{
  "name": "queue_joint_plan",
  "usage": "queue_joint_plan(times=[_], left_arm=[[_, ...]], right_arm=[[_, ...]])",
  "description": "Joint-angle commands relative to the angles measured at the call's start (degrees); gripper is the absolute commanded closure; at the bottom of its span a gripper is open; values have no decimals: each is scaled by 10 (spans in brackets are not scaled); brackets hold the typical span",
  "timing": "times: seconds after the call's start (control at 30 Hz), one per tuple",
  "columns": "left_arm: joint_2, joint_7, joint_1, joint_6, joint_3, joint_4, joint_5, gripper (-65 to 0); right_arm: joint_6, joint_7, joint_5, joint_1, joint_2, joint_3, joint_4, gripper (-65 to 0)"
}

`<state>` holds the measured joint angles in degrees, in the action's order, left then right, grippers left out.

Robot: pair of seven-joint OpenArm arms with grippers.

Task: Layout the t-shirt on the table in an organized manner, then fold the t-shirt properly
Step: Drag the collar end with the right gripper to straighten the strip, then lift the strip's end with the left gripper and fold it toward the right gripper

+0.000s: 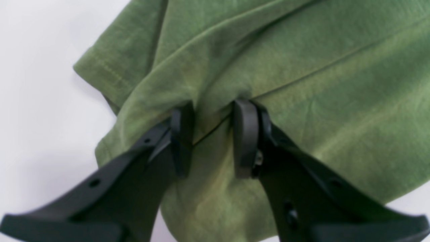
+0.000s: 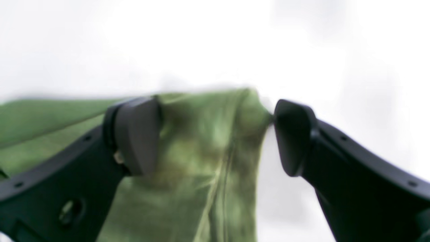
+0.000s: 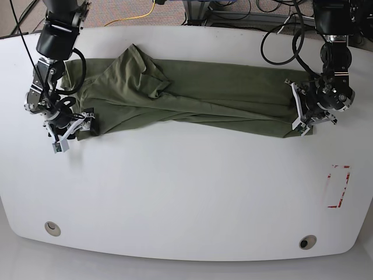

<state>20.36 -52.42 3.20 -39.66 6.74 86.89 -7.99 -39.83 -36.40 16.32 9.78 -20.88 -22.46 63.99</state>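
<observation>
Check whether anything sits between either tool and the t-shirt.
Nothing visible does. The left tool pinches a fold of the t-shirt; the right tool stands open around its other end on the table.

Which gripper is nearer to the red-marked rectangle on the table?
Left. The left gripper is at the t-shirt's end, just above the red-marked rectangle in the base view. The right gripper is at the opposite end, across the table.

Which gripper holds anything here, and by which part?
The left gripper pinches a fold of the t-shirt near its edge. The right gripper is open, holding nothing.
</observation>
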Motion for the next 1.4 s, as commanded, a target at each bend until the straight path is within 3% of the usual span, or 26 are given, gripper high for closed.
queue_joint_plan(times=[0.0, 0.1, 0.17, 0.4, 0.47, 0.63, 0.93, 1.27, 1.37], left_arm=[[4, -37, 9, -3, -1, -3, 22, -178], [4, -37, 9, -3, -1, -3, 22, -178], [4, -37, 9, -3, -1, -3, 22, -178], [4, -37, 9, -3, -1, -4, 22, -178], [4, -37, 9, -3, -1, -4, 22, -178], [5, -37, 15, -3, -1, -4, 22, -178], [5, -37, 28, -3, 9, -6, 22, -178], [4, -37, 32, -3, 23, -6, 22, -178], [4, -37, 32, -3, 23, -5, 22, -178]], right_arm=[[-2, 13, 6, 11, -10, -2, 2, -509], [-2, 12, 6, 9, -6, -2, 3, -479], [-2, 12, 6, 9, -6, -2, 3, -411], [-2, 12, 6, 8, -6, -2, 3, -48], [-2, 12, 6, 8, -9, -2, 3, -16], [-2, 12, 6, 7, -11, -8, 3, -16], [-2, 12, 2, 7, -11, -80, 2, -16], [-2, 12, 4, -5, -23, -85, 4, -17], [-2, 12, 4, -4, -22, -85, 4, -52]])
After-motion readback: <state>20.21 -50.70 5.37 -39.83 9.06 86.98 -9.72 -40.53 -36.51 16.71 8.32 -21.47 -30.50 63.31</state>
